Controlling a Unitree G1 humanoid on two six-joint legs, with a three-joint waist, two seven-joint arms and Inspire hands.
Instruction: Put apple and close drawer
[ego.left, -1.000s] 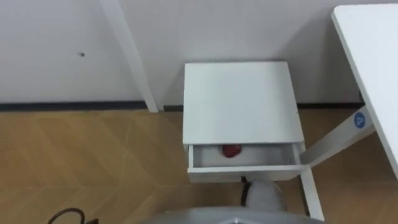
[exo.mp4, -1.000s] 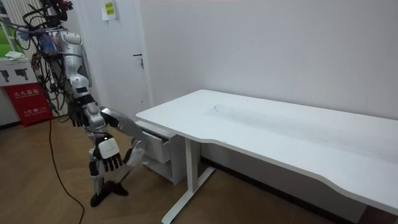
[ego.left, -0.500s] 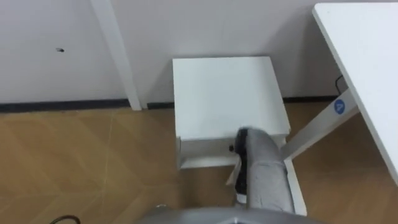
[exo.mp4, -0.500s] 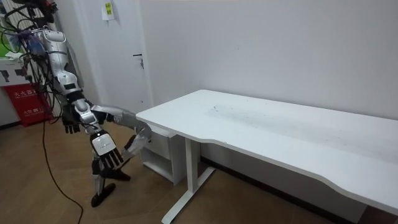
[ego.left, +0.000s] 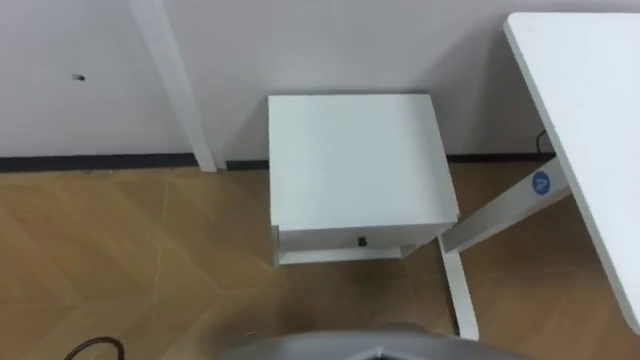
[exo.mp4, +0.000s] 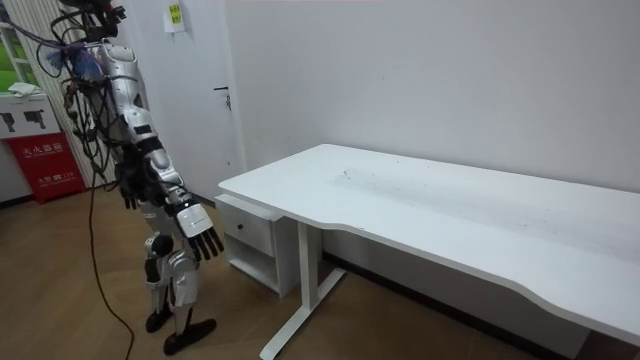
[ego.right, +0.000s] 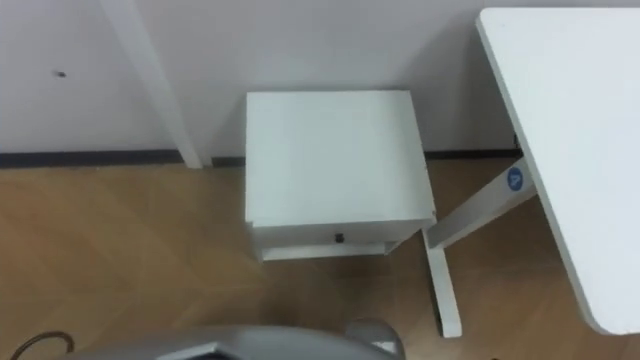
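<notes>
Now your drawer (ego.left: 320, 240) sits pushed in flush beneath the cabinet (ego.left: 352, 150) and its square, matt white top. A small dark round knob (ego.left: 360, 241) is centred on the plain front. With that front shut, the apple lies inside. To the right runs the smooth white desk (ego.left: 590, 120), round-cornered, above a wood-patterned floor (ego.left: 130, 260). In the room view your robot stands before the cabinet. Its right hand (exo.mp4: 203, 238) hangs released, fingers spread, holding nothing. The left hand (exo.mp4: 126, 188) is a dark shape by the hip, and it is open too.
</notes>
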